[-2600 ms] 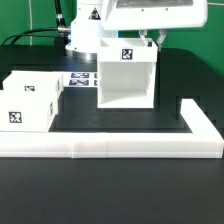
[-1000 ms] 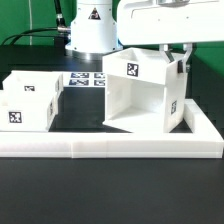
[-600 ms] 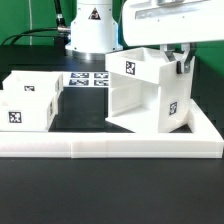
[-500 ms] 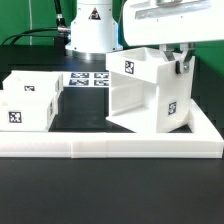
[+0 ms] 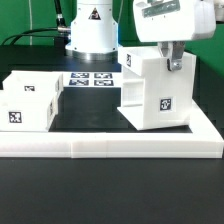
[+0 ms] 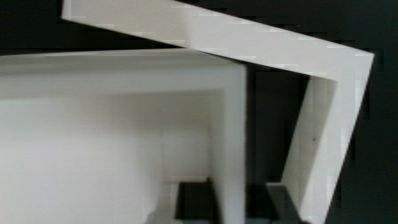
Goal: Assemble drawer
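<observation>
Nearest the viewer, on the black bench (image 5: pixel 100 195), a long low border wall (image 5: pixel 110 148) runs across the scene and turns away at its right end.

Just behind it on the left sit two white trays, the near tray (image 5: pixel 30 112) and the far tray (image 5: pixel 35 82). They stand close together, each showing a square tag. The frame's left edge cuts them off, and their knobs cannot be made out.

On the right, inside the wall's corner, stands the housing (image 5: pixel 160 100). It is turned so that one vertical edge faces the viewer. A tag shows on its right face and another high on its left face. Its opening is in sight on its left face.

The claw (image 5: pixel 172 64) comes down onto the housing's top right. It is in plain view below the white wrist body, which the top of the frame cuts off. In the wrist view one thin wall of the housing runs between the two dim fingers (image 6: pixel 192 198). The jaws are drawn in narrow around that wall and seem to pinch it, though the fingertips are dark and cropped.

Farther back, between the trays and the housing, lies the marker board (image 5: pixel 92 79), partly hidden by the housing. Behind it rises the arm's white base (image 5: pixel 92 30).
</observation>
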`<state>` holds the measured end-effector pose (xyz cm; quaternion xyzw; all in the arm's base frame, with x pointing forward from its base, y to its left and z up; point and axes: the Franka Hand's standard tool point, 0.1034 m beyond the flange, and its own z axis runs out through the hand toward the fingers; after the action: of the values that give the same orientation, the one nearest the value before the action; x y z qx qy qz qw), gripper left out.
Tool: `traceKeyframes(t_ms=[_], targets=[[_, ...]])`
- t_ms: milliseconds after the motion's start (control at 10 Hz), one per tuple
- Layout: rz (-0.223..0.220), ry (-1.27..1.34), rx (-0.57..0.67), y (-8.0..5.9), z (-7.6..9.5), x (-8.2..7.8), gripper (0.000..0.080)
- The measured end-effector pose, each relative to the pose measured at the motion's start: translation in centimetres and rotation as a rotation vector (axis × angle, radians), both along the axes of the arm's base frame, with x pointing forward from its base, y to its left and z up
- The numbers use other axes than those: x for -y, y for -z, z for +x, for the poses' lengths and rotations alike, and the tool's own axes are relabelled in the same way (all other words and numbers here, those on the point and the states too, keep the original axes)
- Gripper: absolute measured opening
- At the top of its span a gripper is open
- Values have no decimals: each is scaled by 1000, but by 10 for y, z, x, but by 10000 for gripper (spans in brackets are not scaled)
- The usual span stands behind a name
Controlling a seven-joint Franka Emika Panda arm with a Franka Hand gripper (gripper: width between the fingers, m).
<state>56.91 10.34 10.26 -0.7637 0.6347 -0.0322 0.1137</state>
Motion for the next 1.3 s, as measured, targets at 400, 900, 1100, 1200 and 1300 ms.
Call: traceKeyframes(t_ms=[400,900,1100,1200,1300], targets=[[53,143,-33,4,16,2,49],[74,221,-26,3,72,3,49],[76,220,-34,3,80,3,51],[76,217,-35,3,80,3,51],[75,215,-34,3,80,3,51]])
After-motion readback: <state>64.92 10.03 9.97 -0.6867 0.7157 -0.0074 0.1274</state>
